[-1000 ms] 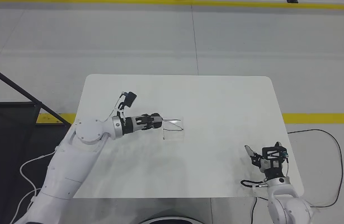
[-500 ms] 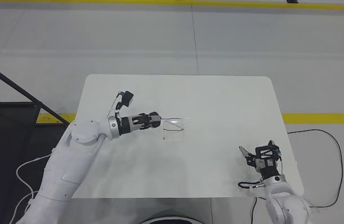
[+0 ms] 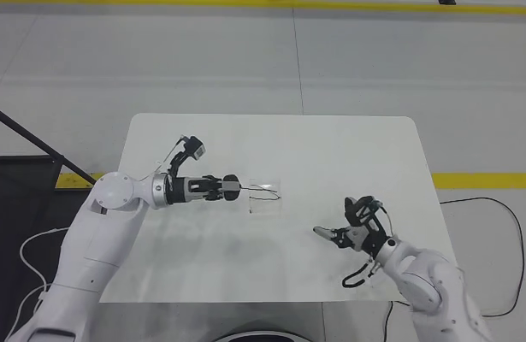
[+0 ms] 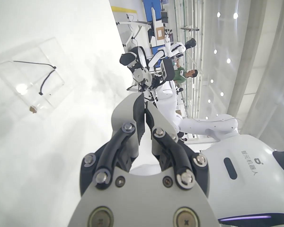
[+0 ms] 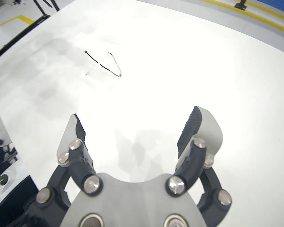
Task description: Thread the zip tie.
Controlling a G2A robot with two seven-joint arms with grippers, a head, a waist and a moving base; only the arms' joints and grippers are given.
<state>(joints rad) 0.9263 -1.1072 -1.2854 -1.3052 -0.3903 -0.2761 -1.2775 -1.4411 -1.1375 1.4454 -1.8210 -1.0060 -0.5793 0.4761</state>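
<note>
**One zip tie lies loose on its clear plate, between the two grippers**

Over the left part of the white rounded-corner table (image 3: 331,154), the left gripper (image 3: 233,186) hangs on an arm stretched out sideways. Its dark ribbed fingers (image 4: 140,109) are pressed together with a thin black zip tie held between them. The tips point toward the middle of the table and stop just short of the plate.

Near the middle of the table lies a flat, square, clear plastic plate (image 3: 264,209). On it rests another thin black plastic zip tie (image 3: 264,195), bent into an open V. One leg is long and nearly straight, the other short and curved, and its two ends are apart and not joined. In the left wrist view the zip tie (image 4: 54,67) lies wholly on the plate (image 4: 37,50), free of any finger. A small brownish speck (image 4: 33,109) sits near one edge of the plate.

To the right, nearer the table's front edge, the right gripper (image 3: 338,221) is well apart from the plate. Its jaws are spread wide and hold nothing. In its own wrist view the right gripper (image 5: 137,116) faces across bare tabletop (image 5: 179,48) toward the zip tie (image 5: 94,59) farther off.
</note>
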